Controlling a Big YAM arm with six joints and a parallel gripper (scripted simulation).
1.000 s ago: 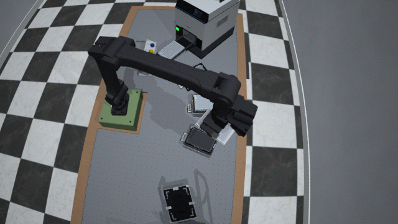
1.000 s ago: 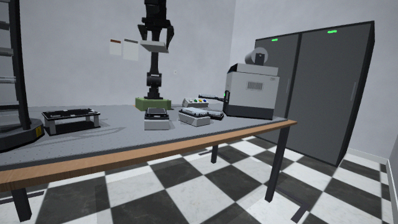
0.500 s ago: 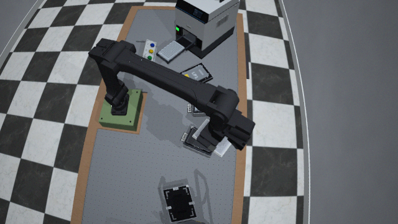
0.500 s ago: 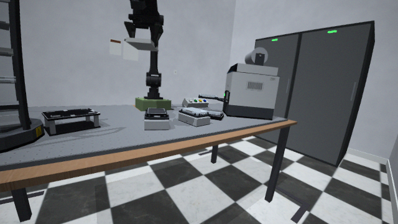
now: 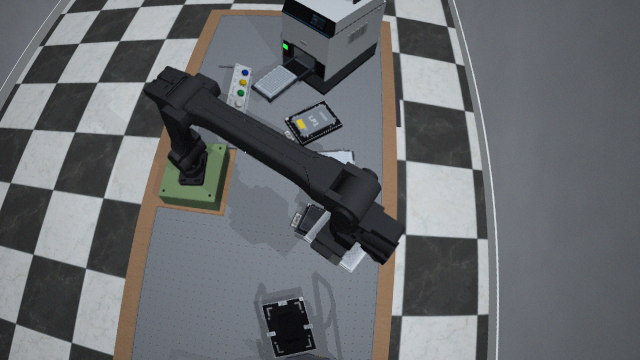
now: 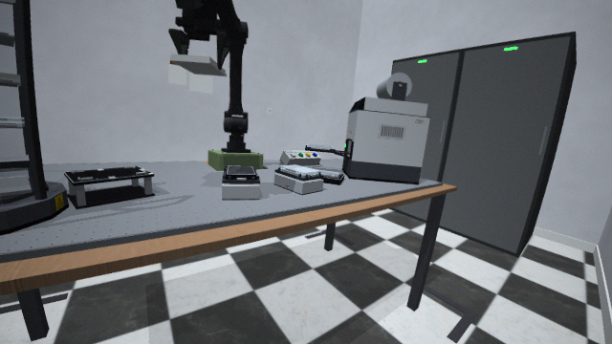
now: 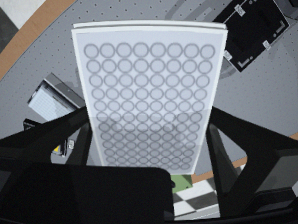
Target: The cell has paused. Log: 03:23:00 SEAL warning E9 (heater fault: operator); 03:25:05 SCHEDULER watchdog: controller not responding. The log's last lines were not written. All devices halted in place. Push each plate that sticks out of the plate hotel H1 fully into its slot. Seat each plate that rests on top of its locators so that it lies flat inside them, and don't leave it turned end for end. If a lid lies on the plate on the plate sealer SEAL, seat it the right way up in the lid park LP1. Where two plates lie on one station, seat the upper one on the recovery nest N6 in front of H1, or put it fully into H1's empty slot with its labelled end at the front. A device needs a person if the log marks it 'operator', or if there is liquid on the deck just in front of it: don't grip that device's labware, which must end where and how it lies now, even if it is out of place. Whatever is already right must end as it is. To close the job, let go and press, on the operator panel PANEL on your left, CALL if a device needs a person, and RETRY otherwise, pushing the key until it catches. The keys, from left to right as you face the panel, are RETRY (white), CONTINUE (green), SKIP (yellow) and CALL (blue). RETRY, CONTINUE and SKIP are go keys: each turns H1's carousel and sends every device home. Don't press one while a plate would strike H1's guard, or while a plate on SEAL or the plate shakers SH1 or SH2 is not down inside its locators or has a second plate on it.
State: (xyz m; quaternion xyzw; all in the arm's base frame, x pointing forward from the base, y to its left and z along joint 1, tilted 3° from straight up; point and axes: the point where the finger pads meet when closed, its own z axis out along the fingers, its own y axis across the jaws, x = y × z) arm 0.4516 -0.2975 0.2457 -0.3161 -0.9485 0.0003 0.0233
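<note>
My gripper [image 5: 350, 248] is shut on a white well plate [image 7: 149, 103] and holds it by its long sides, level and high above the table's right half. The plate also shows in the side view [image 6: 198, 65] under the fingers [image 6: 198, 45]. The black recovery nest N6 [image 5: 289, 327] lies empty at the near end, and shows in the wrist view [image 7: 260, 19]. A shaker with a dark plate [image 5: 310, 220] sits just under my arm. A second shaker holds a white plate [image 6: 298, 173]. The sealer SEAL [image 5: 331, 39] has a white plate [image 5: 274, 81] on its tray.
The operator panel PANEL [image 5: 240, 86] with its coloured keys lies left of SEAL. The lid park LP1 [image 5: 313, 121] sits mid-table. The hotel H1's mast and base [image 6: 24, 143] stand at the far left of the side view, left of N6 [image 6: 107, 178].
</note>
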